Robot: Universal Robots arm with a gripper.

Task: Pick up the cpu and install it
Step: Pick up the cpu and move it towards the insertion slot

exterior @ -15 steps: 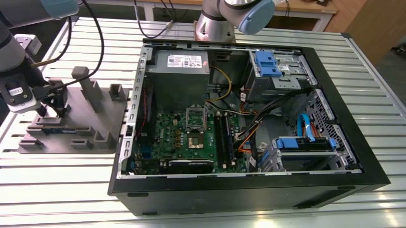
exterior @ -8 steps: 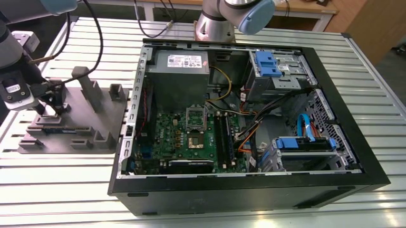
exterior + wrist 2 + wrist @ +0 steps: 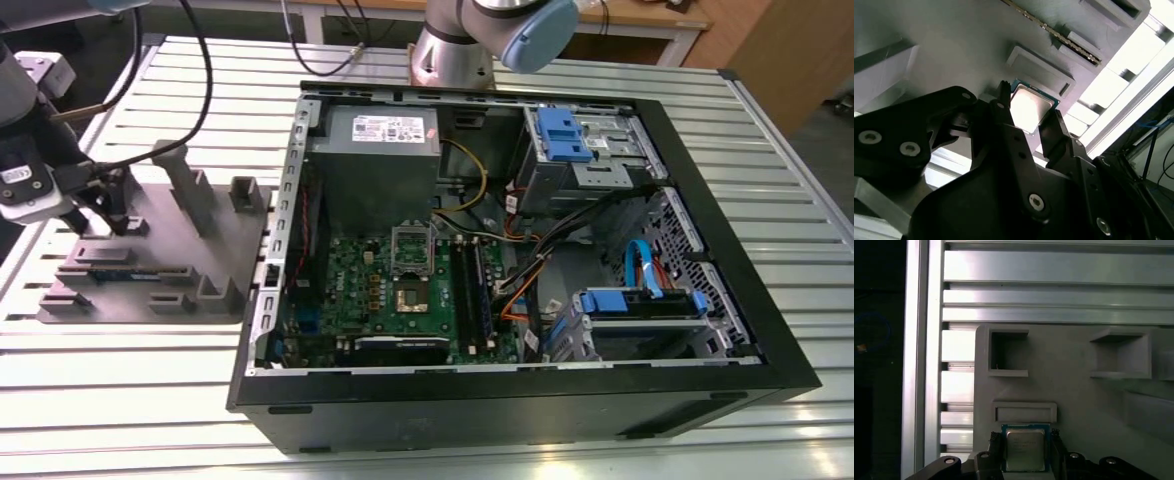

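The cpu (image 3: 1025, 451), a small square chip with a silvery top, is held flat over the grey moulded tray (image 3: 1074, 390), just below a raised rectangular block. My gripper (image 3: 1025, 437) is down over it, one dark finger against each of two opposite edges. In the second wrist view the cpu (image 3: 1030, 104) shows between the same two fingers (image 3: 1002, 102), with the gripper (image 3: 1027, 109) shut on it. At the exterior view's left the gripper (image 3: 104, 222) stands low over the tray (image 3: 160, 285). The metal-framed socket (image 3: 411, 296) sits on the green motherboard inside the open computer case (image 3: 747, 330).
The tray carries upright posts and pockets (image 3: 187, 185) around the gripper. A memory stick (image 3: 127, 272) lies in a slot of the tray. The case holds a grey power supply (image 3: 380, 150), blue drive brackets (image 3: 641, 300) and loose cables. The arm's base (image 3: 461, 50) stands behind the case.
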